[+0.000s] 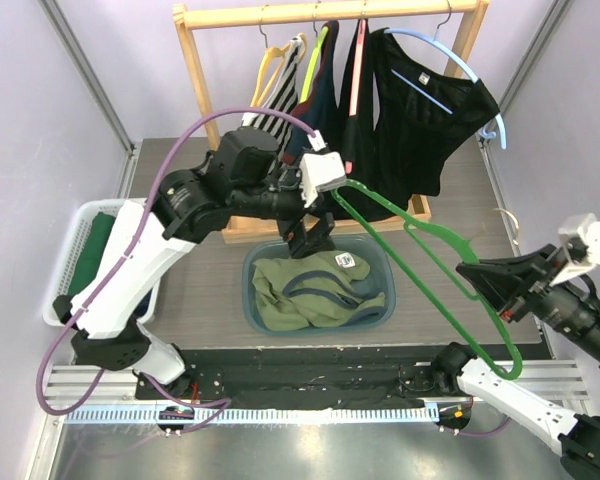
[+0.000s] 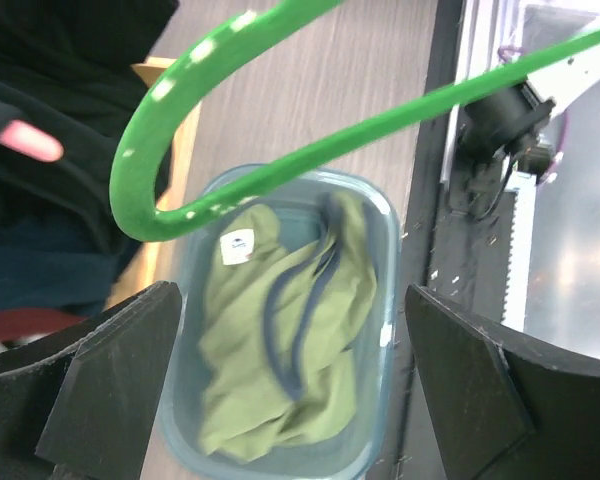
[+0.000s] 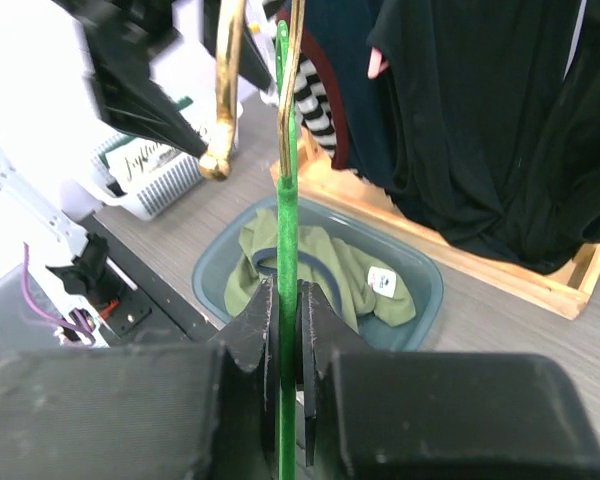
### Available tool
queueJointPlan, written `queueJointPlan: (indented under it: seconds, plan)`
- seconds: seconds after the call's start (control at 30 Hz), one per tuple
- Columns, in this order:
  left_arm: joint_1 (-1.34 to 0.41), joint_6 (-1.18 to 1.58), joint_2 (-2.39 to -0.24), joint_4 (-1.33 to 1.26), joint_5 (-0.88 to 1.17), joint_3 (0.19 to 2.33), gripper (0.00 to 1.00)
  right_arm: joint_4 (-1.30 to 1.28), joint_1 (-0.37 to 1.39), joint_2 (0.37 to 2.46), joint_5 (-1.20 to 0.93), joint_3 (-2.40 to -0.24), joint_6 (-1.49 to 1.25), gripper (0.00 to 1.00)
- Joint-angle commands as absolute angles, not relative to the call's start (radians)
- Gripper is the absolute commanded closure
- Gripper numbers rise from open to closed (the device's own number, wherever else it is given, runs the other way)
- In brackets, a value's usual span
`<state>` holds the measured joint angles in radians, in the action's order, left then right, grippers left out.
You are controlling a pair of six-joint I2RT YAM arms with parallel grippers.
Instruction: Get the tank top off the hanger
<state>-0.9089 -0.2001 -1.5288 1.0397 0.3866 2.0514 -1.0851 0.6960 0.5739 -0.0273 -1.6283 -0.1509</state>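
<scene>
The green top [image 1: 315, 290] lies in the blue tub [image 1: 248, 285] at the middle of the frame. The left claw [image 1: 315, 238] hangs over it, fingers apart. The right claw [image 3: 288, 300] is clamped on the green hanger [image 3: 287, 200].

The right gripper [image 3: 288, 335] has its black jaws closed flat against a thin green plastic hanger [image 3: 284, 230], seen edge-on and rising straight up the middle of the view. Beyond it, a blue-grey translucent plastic tub [image 3: 432, 292] sits on the grey wood-grain table [image 3: 525, 365] and holds a crumpled olive-green tank top with dark navy trim [image 3: 325, 272], its white label [image 3: 383, 280] facing up. Behind the tub, black garments [image 3: 480, 120] and a black-and-white striped one [image 3: 318, 115] hang over a light wooden base rail [image 3: 525, 282]. A white slatted basket [image 3: 175, 180] stands to the left.
</scene>
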Motion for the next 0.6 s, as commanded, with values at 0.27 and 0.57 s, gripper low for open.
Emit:
queueJointPlan:
  seconds: [0.27,0.57]
  plan:
    - [-0.853,-0.489,-1.276,1.288,0.584,2.040,0.00,-0.996,0.695,0.781,-0.354,-1.574,-0.060,0.99]
    - [-0.850,-0.509,-1.361,1.281,0.722,2.045,0.00,-0.936,0.695,0.925,-0.518,-1.589,-0.005,0.99]
